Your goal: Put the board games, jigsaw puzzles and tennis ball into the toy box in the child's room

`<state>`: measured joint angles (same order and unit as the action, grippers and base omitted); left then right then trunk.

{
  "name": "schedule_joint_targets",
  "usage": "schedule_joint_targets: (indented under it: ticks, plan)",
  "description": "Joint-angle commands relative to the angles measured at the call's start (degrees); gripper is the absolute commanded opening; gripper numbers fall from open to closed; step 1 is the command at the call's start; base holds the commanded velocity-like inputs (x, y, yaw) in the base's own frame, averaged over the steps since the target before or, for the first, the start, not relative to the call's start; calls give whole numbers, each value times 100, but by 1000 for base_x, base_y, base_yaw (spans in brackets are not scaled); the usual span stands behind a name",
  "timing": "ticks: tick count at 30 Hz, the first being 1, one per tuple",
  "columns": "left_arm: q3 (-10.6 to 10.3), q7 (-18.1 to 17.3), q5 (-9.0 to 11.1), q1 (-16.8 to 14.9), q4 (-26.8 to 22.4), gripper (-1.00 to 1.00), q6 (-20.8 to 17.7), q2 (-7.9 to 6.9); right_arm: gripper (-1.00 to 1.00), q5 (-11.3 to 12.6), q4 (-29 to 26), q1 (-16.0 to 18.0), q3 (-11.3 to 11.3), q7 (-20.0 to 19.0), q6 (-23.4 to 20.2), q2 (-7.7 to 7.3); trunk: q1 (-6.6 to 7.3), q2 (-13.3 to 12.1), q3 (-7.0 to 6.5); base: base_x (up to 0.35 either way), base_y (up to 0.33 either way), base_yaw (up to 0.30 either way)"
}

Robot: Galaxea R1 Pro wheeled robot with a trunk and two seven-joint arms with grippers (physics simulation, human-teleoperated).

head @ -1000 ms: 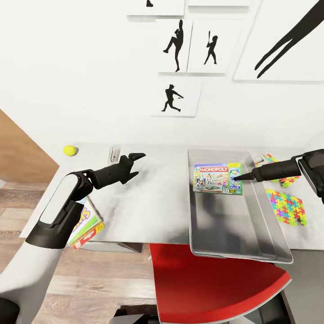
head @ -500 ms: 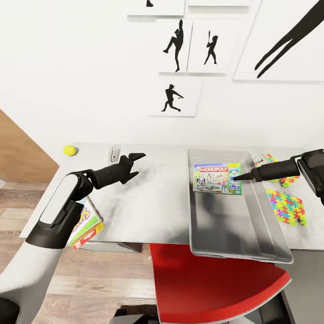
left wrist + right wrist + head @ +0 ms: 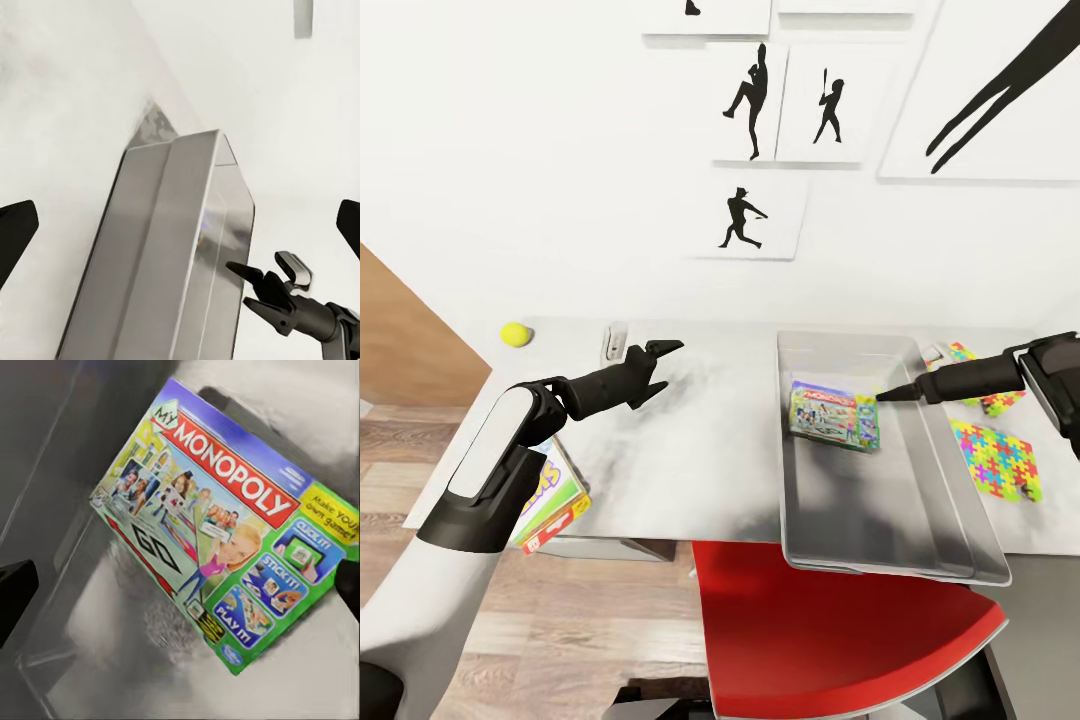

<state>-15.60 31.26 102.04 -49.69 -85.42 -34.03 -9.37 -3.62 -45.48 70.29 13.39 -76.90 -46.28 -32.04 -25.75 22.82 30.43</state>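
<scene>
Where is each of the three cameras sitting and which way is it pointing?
Head view: from the head, down over the table, toy box and both arms.
Left wrist view: on the left arm, looking across at the toy box and the right gripper; own fingers at the edges.
Right wrist view: on the right arm, looking down at the Monopoly game in the box.
Shared: head and right wrist views both show the Monopoly game.
</scene>
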Motion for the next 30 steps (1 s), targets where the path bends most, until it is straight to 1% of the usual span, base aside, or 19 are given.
schedule_joint_targets:
  ticks: [1, 23, 30]
  plan:
    - [-4, 56, 60, -6, -7, 100, 11, -4, 100, -36, -4, 8, 6, -24, -41, -1, -3, 10, 9, 0, 0, 0]
    - [-6, 56, 61, -6, -20, 100, 11, -4, 100, -35, -4, 9, 0, 74, -23, 0, -3, 10, 9, 0, 0, 0]
    - [-9, 56, 62, -6, -25, 100, 11, -4, 100, -33, -36, 14, -14, 87, -19, -26, -3, 10, 9, 0, 0, 0]
